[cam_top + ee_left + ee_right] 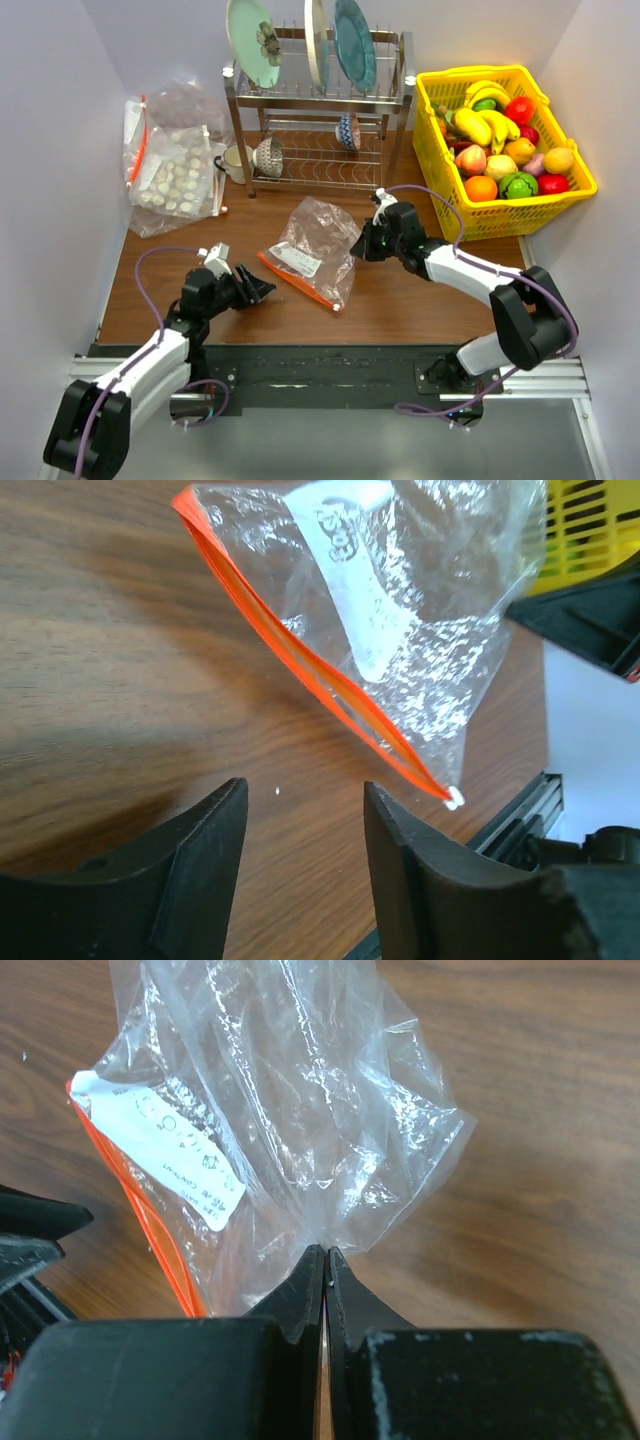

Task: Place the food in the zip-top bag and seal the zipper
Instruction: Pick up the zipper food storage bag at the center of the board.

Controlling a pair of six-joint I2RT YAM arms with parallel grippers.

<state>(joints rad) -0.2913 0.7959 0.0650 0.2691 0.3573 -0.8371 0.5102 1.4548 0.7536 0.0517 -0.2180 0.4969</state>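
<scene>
The clear zip-top bag (pixel 315 245) lies on the wooden table, its orange-red zipper (pixel 292 280) along the near-left edge, with a white label on it. My right gripper (pixel 362 247) is shut on the bag's right edge (pixel 330 1230), pinching the plastic. My left gripper (pixel 262 287) is open and empty, just left of the zipper (pixel 300 655), which ends in a white slider (pixel 455 799). The food sits in the yellow basket (pixel 575 195) at the back right: an orange (pixel 481 187), a peach (pixel 500 166), a green round fruit (pixel 517 185).
A dish rack (pixel 320 110) with plates and bowls stands at the back. Clear bags of white lumps (pixel 170 170) lie at the back left beside a mug (pixel 235 160). White walls close both sides.
</scene>
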